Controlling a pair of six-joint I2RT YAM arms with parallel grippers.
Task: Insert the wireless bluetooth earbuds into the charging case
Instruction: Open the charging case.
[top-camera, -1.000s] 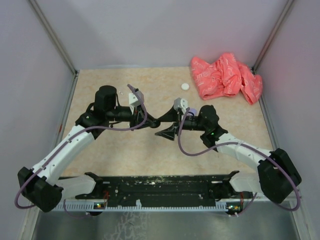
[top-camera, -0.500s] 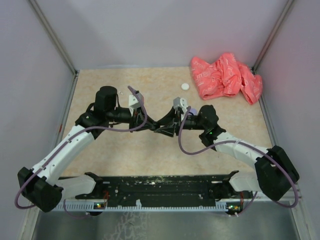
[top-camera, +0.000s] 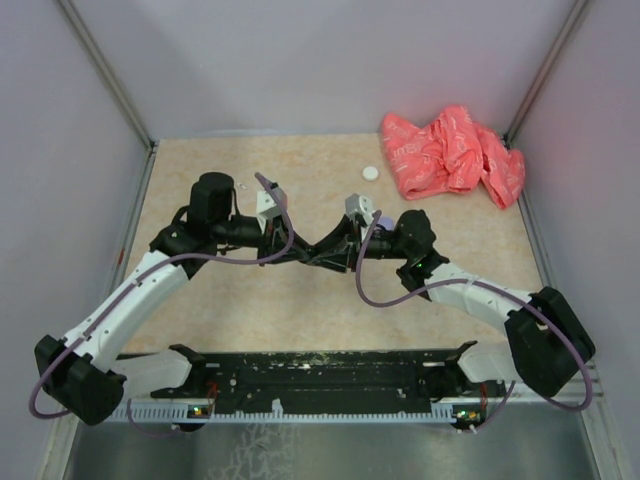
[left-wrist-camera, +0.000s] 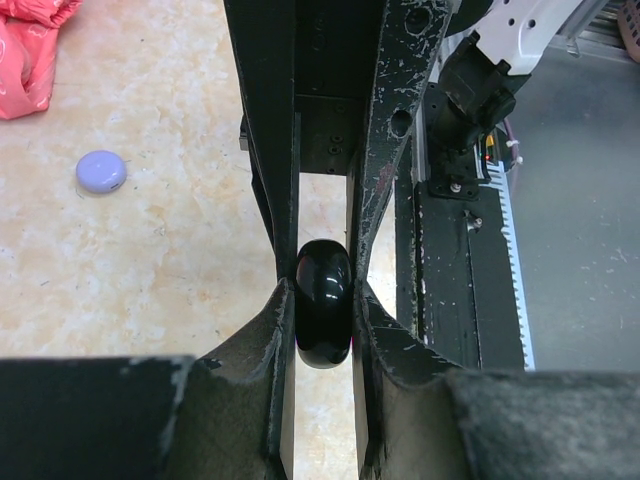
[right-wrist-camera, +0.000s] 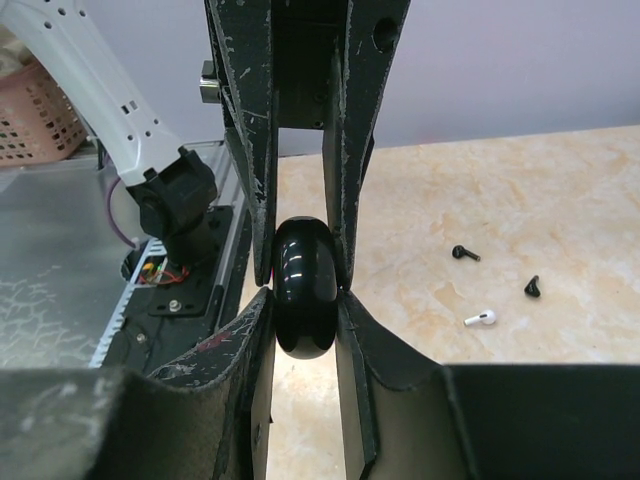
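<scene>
Leaving the wireless bluetooth earbuds (right-wrist-camera: 464, 253) loose on the tabletop (right-wrist-camera: 560, 190), toward its far left: two black ones and a white one (right-wrist-camera: 480, 319), lying near one another, none touching, all well apart from the case.

Pinching the black charging case (left-wrist-camera: 323, 330) edge-on over the middle of the tabletop, its glossy rounded rim facing each wrist view. Showing clearly that the case is not touching the tabletop but hanging above it.

Clamping the left tool (left-wrist-camera: 323, 288) onto the two flat faces of that case, reaching in from the left, fingers narrowed to just the case's thickness and pressing it on both sides. Gripping the same case from the right with the right tool (right-wrist-camera: 305, 292), likewise drawn in until only the case is sitting between its fingers. Meeting almost tip to tip, each tool's fingers ending just beside the other's.

Showing, farther out, a small lavender case (left-wrist-camera: 101, 171) lying flat to the far right of the tools, apart from them. Showing a white disc (top-camera: 371, 173) farther back, and a crumpled pink bag (top-camera: 452, 152) filling the far right corner.
</scene>
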